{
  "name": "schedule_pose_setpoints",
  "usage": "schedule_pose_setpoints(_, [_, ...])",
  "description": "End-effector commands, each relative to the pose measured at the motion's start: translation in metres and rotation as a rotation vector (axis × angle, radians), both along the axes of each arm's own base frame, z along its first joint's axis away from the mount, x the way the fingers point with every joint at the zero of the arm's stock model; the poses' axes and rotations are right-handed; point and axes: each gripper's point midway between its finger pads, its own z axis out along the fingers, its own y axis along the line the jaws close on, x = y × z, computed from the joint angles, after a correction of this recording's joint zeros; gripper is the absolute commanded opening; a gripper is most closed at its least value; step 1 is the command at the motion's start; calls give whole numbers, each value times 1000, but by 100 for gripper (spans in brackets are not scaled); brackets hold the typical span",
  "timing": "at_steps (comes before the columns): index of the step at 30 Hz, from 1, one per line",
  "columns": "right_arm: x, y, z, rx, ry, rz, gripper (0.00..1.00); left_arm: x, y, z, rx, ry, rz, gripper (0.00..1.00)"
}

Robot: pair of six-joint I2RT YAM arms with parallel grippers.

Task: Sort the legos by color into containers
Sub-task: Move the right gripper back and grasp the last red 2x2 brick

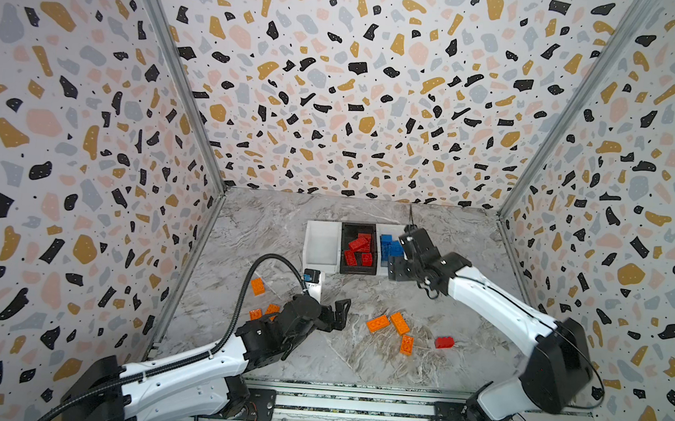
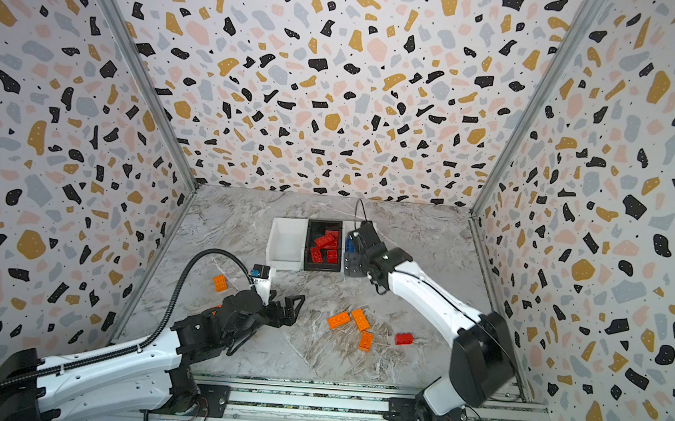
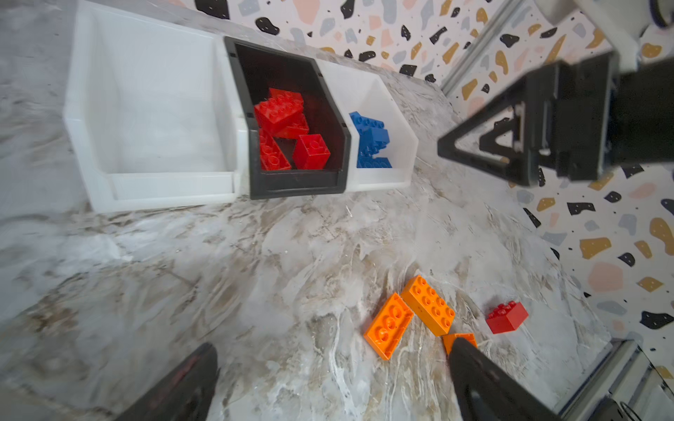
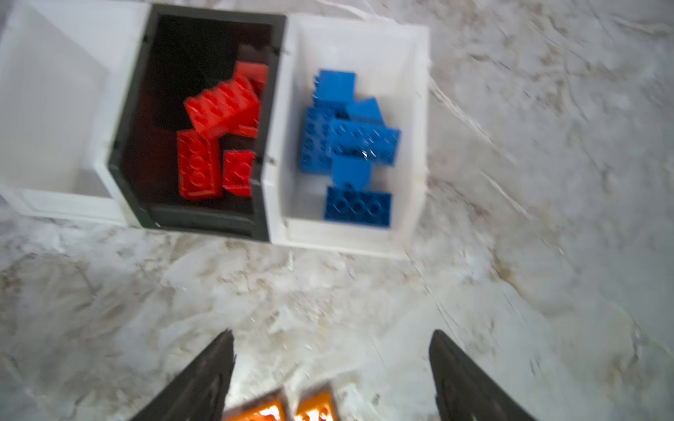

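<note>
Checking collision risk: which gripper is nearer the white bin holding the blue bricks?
Right. The right gripper hangs above the near end of the white bin holding the blue bricks. The left gripper is well in front of it, low beside the loose orange bricks.

No text or labels legible — none anywhere

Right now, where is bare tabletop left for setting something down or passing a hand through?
Free: the strip between the black bin and the orange trio; the tabletop left of the empty white bin. Crowded: around that trio and the red brick, and left of the left claw, among three orange bricks.
</note>
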Motion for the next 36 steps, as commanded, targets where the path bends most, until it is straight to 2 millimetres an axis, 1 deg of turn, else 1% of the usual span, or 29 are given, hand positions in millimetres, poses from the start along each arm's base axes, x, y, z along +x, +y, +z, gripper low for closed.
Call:
schedule_pose_setpoints(1, [-47,-62,-33,-69,92,-199,86,0,-37,33,-97,-68,-127,100])
schedule_pose_setpoints(3, [-72,-83,-49,-47,137,-258,86,0,-46,30,-92,-66,-156,100])
schedule_pose_setpoints(4, [-81,-87,-56,-26,158,-272,86,-1,-49,28,-86,-60,-168,100])
schedule_pose_setpoints(6, [-99,-94,-69,1,195,-304,86,0,-56,35,-104,-78,-184,100])
schedule_pose_setpoints(8, [-106,-94,-76,32,205,-318,87,0,-57,36,-108,-82,-189,100])
schedule_pose_setpoints(10, [-110,-100,-78,27,213,-361,87,-2,-57,36,-114,-81,-190,100])
schedule_pose_setpoints(15, [-111,-108,-85,-16,225,-411,87,-4,-49,35,-119,-85,-173,100])
schedule_pose_setpoints(22, [-122,-105,-116,-21,307,-415,87,-6,-33,39,-124,-108,-133,100])
schedule_pose_setpoints(23, [-122,-105,-119,-20,310,-413,87,-7,-30,34,-104,-95,-130,100])
schedule_pose_setpoints(25, [-124,-104,-123,-17,319,-406,86,-8,-28,32,-96,-94,-128,100])
schedule_pose_setpoints(30, [-129,-94,-130,15,354,-368,82,-7,-28,31,-87,-99,-124,100])
schedule_pose_setpoints(36, [-132,-84,-128,31,346,-331,74,-5,-30,31,-77,-103,-125,100])
